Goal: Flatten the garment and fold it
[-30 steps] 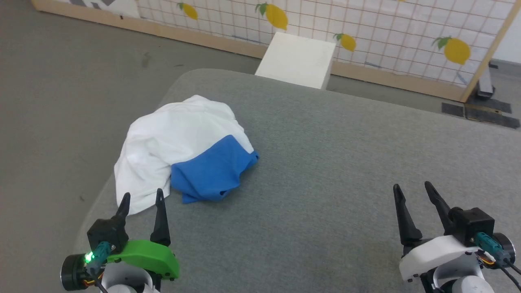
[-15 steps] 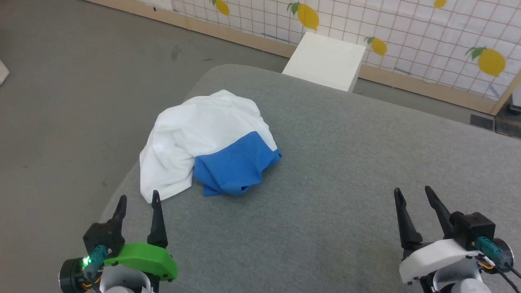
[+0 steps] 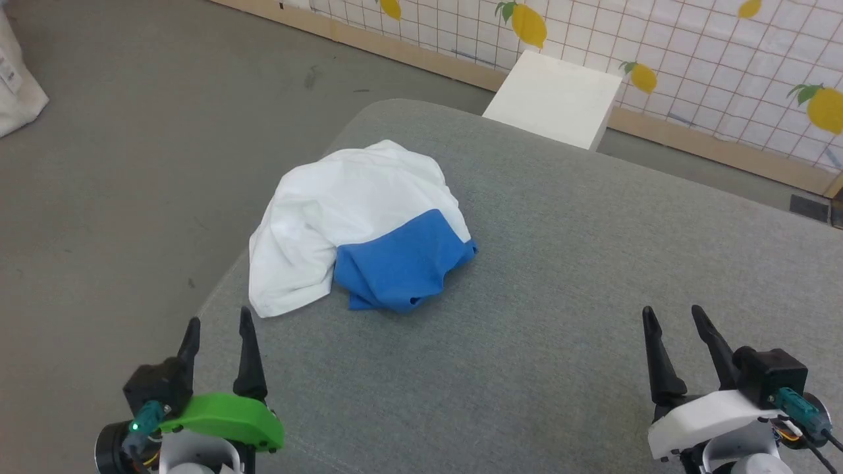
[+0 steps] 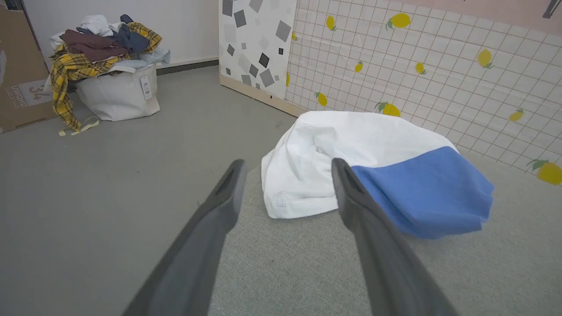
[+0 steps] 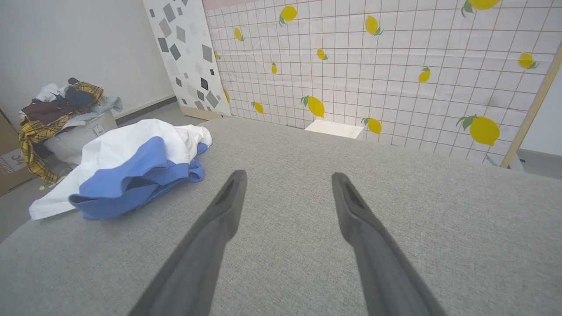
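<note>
The garment, a white T-shirt with a bright blue part, lies crumpled in a heap near the left rounded corner of the grey padded table. In the left wrist view the garment sits just beyond my open fingers, its white hem nearest. My left gripper stands open, a short way below the heap's hem, holding nothing. My right gripper stands open and empty over bare table at the lower right, far from the garment, which appears to its left.
A white box stands behind the table's far edge, against a lemon-patterned grid screen. A laundry bin heaped with clothes stands on the grey floor to the left, beside a cardboard box. The table's edge drops off left of my left gripper.
The head camera has swung left, so the whole scene has shifted right in view. The garment lies as before and both grippers stay open.
</note>
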